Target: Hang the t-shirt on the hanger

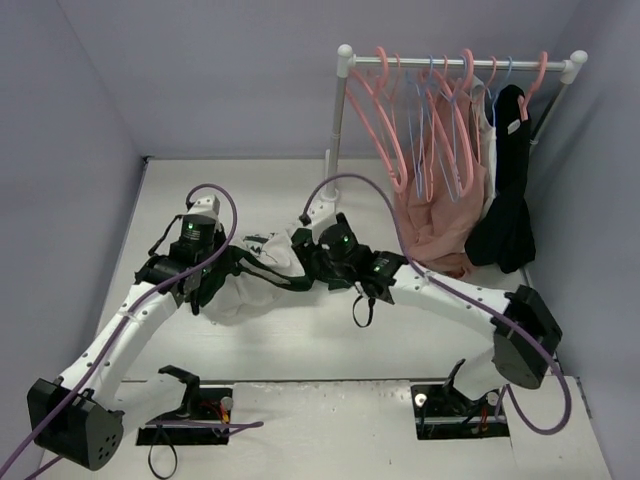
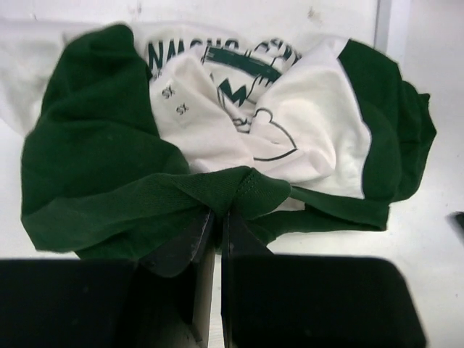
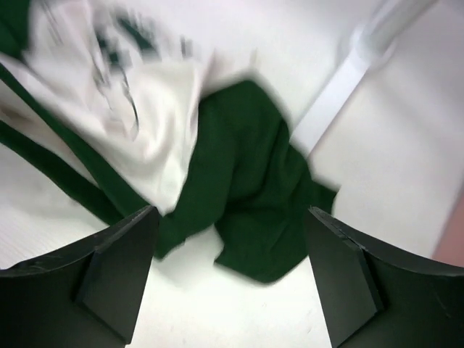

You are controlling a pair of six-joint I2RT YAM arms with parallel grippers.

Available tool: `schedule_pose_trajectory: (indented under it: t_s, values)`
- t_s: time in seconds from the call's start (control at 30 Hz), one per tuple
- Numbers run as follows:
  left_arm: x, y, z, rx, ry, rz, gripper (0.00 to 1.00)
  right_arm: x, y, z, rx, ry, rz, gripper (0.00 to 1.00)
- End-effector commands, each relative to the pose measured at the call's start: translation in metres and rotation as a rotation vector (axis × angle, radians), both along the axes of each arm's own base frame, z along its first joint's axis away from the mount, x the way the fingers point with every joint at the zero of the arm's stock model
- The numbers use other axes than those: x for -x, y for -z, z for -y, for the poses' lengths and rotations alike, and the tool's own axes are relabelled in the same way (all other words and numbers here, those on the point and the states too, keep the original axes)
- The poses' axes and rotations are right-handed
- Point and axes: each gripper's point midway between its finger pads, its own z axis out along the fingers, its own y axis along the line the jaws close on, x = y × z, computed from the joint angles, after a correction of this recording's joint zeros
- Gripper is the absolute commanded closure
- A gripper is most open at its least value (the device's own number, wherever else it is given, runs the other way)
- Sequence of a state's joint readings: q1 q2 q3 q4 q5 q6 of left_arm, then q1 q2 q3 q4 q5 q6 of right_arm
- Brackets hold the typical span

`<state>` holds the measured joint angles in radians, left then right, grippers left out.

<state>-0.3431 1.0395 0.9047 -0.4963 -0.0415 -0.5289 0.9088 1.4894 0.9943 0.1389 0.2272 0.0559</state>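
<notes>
The cream-white t-shirt [image 1: 262, 272] with dark green sleeves lies crumpled on the table between my two arms. My left gripper [image 2: 217, 217] is shut on a fold of its dark green trim [image 2: 239, 190]; the white printed body [image 2: 239, 109] bunches beyond. My right gripper [image 3: 230, 275] is open and empty, hovering over a dark green sleeve [image 3: 250, 181] on the table. Pink hangers [image 1: 385, 110] hang by their hooks on the white rail at the back right, away from both grippers.
The white rack [image 1: 345, 110] stands at the back right with light-blue hangers [image 1: 440, 120], a salmon-pink garment [image 1: 440, 215] and a black garment [image 1: 510, 190]. Its white post [image 3: 341, 87] shows in the right wrist view. Grey walls close the table's sides.
</notes>
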Motion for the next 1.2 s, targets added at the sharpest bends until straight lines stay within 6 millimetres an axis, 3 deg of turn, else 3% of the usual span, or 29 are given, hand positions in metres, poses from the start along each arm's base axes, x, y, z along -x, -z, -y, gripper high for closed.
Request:
schedule_pose_trajectory:
  t_s: [0.0,0.17,0.2,0.33,0.53,0.77,0.97,1.17]
  values:
    - [-0.021,-0.041,0.010,-0.020,0.085,0.117,1.00,-0.028,-0.163,0.020,-0.111,0.022,0.322,0.25]
    - [-0.021,-0.034,0.010,-0.065,0.135,0.095,1.00,-0.053,-0.266,0.064,-0.158,0.078,0.505,0.38]
    - [-0.020,-0.033,0.015,-0.051,0.158,0.091,1.00,-0.067,-0.274,0.082,-0.151,0.124,0.520,0.42]
    - [-0.020,-0.029,0.019,-0.044,0.184,0.079,1.00,-0.102,-0.297,0.102,-0.166,0.151,0.546,0.42]
    - [-0.016,-0.025,0.017,-0.061,0.200,0.076,1.00,-0.153,-0.288,0.120,-0.145,0.170,0.523,0.39]
    - [-0.013,-0.026,0.013,-0.068,0.192,0.081,1.00,-0.192,-0.257,0.131,-0.119,0.187,0.465,0.37]
    - [-0.012,-0.027,0.014,-0.066,0.196,0.082,1.00,-0.200,-0.252,0.127,-0.119,0.180,0.455,0.39]
    - [-0.013,-0.027,0.014,-0.058,0.196,0.081,1.00,-0.194,-0.253,0.119,-0.159,0.148,0.440,0.57]
